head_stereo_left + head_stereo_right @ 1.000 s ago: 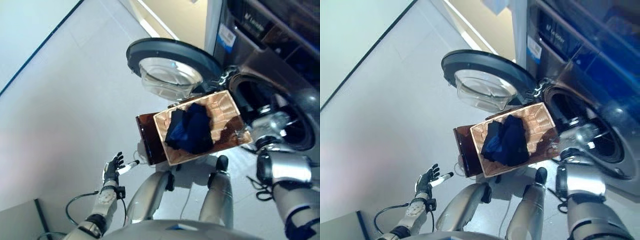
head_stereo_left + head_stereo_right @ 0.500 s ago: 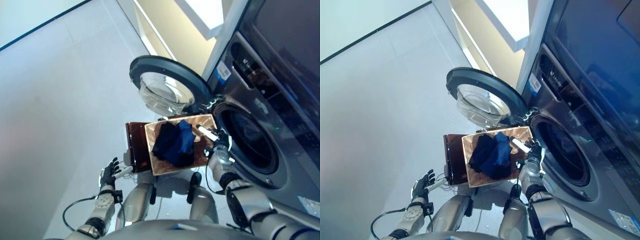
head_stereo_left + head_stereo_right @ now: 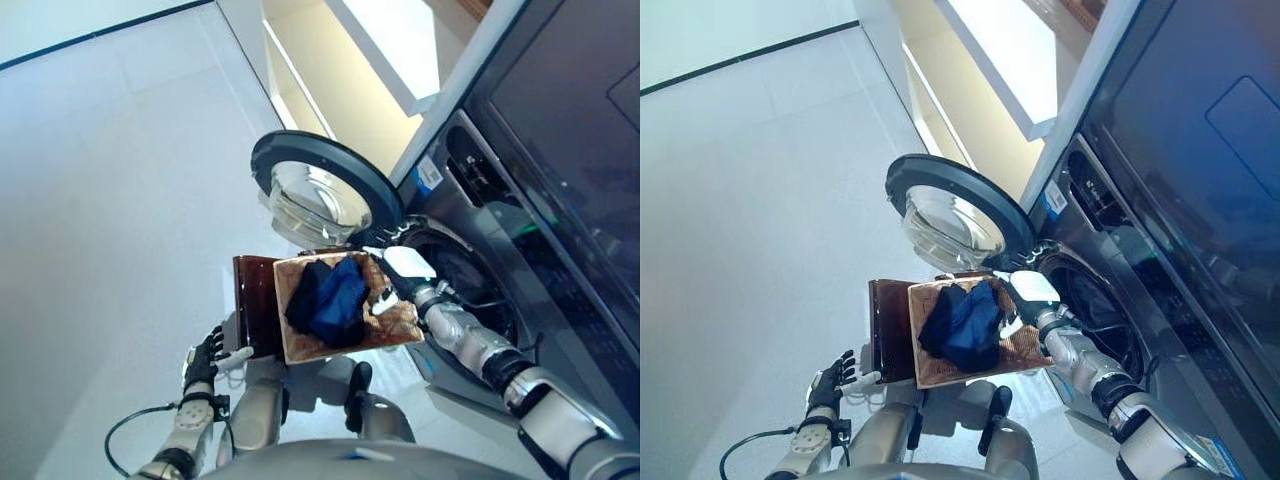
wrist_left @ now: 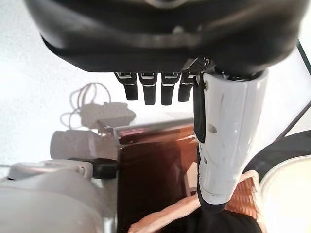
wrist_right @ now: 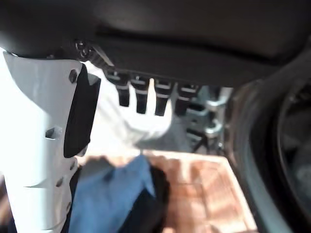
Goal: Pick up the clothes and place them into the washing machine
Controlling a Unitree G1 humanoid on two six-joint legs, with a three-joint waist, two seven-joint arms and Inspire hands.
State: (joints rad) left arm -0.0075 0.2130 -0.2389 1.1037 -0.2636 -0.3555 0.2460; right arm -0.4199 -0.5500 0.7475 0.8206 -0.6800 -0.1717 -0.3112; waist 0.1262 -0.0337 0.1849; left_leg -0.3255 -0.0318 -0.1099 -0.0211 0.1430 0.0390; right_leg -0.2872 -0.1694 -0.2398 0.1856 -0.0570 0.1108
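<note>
The clothes [image 3: 325, 296], a dark blue heap, sit in the basket [image 3: 296, 341] just left of the washer [image 3: 470, 290] drum, right under the right hand [image 3: 397, 272]. Its fingers are straight and spread, holding nothing. That arm now reaches out over the basket's far rim; half a second ago it was nearer. Left hand [image 3: 205, 353] hangs low beside the basket, fingers relaxed.

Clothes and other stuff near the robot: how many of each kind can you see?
Washing machine: 1
Round door, open: 1
Basket: 1
Clothes in basket: 2, blue and black
Robot hand: 2, left robot hand, right robot hand
Total: 7
</note>
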